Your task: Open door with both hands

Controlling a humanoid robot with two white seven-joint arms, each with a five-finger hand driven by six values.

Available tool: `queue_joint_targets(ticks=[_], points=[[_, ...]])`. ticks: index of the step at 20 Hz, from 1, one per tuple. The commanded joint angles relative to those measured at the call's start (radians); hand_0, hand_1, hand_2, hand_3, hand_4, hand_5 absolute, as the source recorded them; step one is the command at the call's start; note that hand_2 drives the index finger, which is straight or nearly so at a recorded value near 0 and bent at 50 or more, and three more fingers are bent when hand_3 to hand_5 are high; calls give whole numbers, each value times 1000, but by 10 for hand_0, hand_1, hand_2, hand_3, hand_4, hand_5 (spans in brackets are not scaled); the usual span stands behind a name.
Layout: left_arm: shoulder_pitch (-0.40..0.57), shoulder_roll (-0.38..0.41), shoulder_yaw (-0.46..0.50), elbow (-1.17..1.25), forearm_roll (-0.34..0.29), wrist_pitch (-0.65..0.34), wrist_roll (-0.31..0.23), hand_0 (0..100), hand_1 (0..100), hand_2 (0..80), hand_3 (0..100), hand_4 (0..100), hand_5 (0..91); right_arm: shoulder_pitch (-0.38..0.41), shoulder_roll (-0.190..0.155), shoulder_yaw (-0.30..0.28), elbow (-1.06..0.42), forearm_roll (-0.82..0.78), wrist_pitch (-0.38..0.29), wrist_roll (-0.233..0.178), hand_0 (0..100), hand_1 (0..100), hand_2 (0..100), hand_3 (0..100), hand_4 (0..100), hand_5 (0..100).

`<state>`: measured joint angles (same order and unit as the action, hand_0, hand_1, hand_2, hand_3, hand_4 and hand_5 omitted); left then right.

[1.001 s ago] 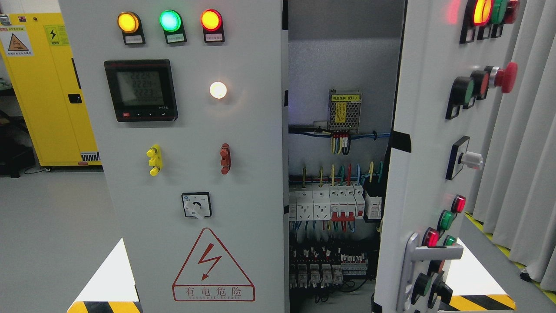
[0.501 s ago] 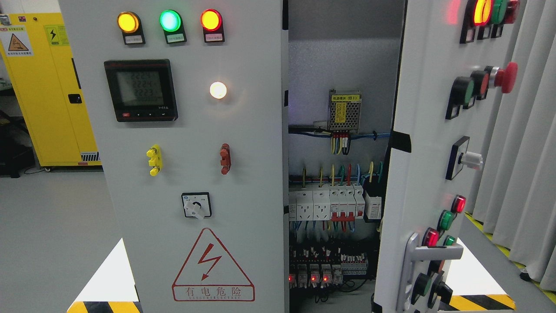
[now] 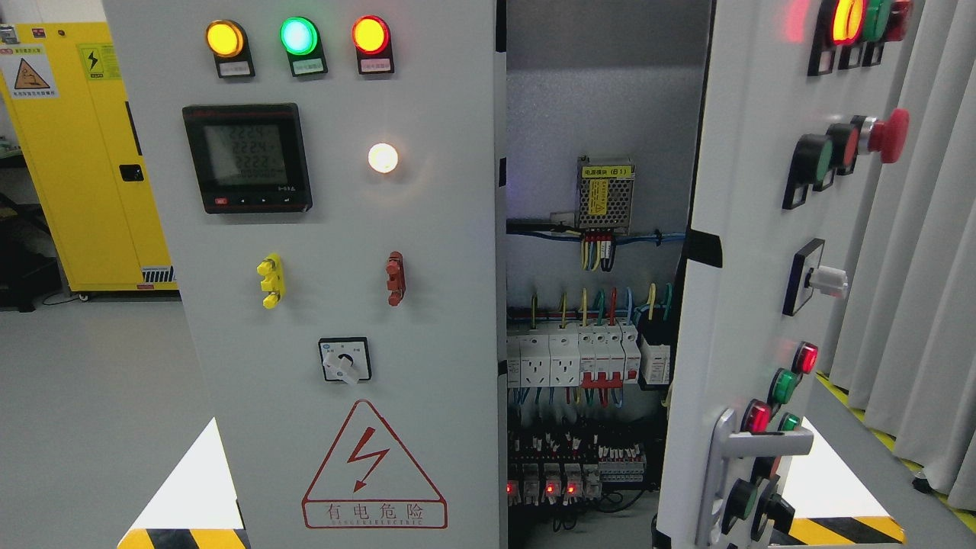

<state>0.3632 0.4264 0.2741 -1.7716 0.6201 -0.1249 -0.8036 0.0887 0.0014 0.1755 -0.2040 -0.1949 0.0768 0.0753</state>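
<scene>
Nothing is shifting between the earlier pictures and this one apart from the digits on the meter and small red lights that are now glowing low inside the cabinet. The left door [image 3: 320, 305] is sitting closed and facing the camera, filling the left half of the view. The right door [image 3: 751, 305] is standing swung outward, showing its face at a steep angle, with its lever handle [image 3: 751, 446] near the bottom. Between them the cabinet interior [image 3: 595, 114] is lying exposed, with a row of breakers [image 3: 587, 354] and a small power supply [image 3: 605, 194]. The meter [image 3: 248, 158] is glowing on the left door. Neither hand is showing, so their state cannot be told.
</scene>
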Motion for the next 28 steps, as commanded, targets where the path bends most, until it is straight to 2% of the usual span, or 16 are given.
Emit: queue_joint_targets(ticks=[1,4,7,9,11,14,18,21,23,27,28], points=[[-70,325,33,-178,220,42,1,81,100,72,265,129,0,0,20,-2,0,3,0,3,215,60,0,0,0,0],[-171,444,31,-177,361,103,3,74,103,72,260,128,0,0,22,-2,2,2,0,3,215,60,0,0,0,0],[-326,502,24,-177,489,256,7,67,104,72,259,128,0,2,17,-2,0,3,0,3,215,61,0,0,0,0],[-410,500,11,-173,504,341,9,61,106,68,247,116,0,2,17,-2,0,3,0,3,215,61,0,0,0,0],[-498,495,-36,-172,504,382,9,57,105,65,238,111,0,2,15,-2,0,3,0,3,215,61,0,0,0,0],[-665,488,-191,-167,506,415,10,54,106,62,243,105,0,2,15,-2,0,3,0,3,215,60,0,0,0,0],[-855,492,-392,-158,552,416,56,52,104,62,257,106,0,2,17,-2,2,3,0,3,215,61,0,0,0,0],[-1007,448,-530,-109,570,421,128,51,102,62,266,109,0,2,17,-2,2,3,0,3,215,62,0,0,0,0],[-1078,390,-585,-79,569,450,155,51,102,62,270,109,0,2,17,-2,2,2,0,3,215,62,0,0,0,0],[-1171,379,-725,-45,581,453,168,52,97,62,287,109,0,2,17,-2,2,3,0,3,216,61,0,0,0,0],[-1213,385,-781,-36,608,449,178,52,96,62,290,108,0,2,18,-2,2,2,0,3,216,61,0,0,0,0]])
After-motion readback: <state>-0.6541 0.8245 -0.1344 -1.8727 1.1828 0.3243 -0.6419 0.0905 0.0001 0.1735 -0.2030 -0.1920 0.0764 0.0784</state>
